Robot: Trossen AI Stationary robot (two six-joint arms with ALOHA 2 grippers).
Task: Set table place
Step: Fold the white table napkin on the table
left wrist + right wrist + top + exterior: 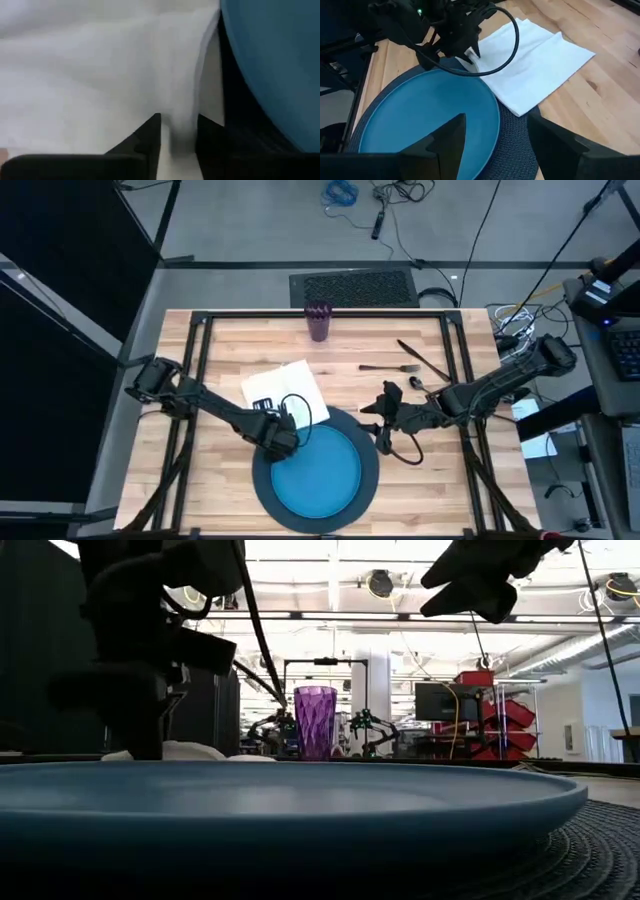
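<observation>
Now left tool (177, 131) pinches napkin (535, 60) beside blue plate (320, 470).

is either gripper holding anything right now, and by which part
The left gripper is shut on the white napkin, pinching its edge next to the blue plate. The right gripper is open and holds nothing.

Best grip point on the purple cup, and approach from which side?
Grip the purple cup across its faceted wall just below the rim, coming level from the plate side. It stands upright and alone at the table's far edge, so probably nothing blocks a side approach.
</observation>
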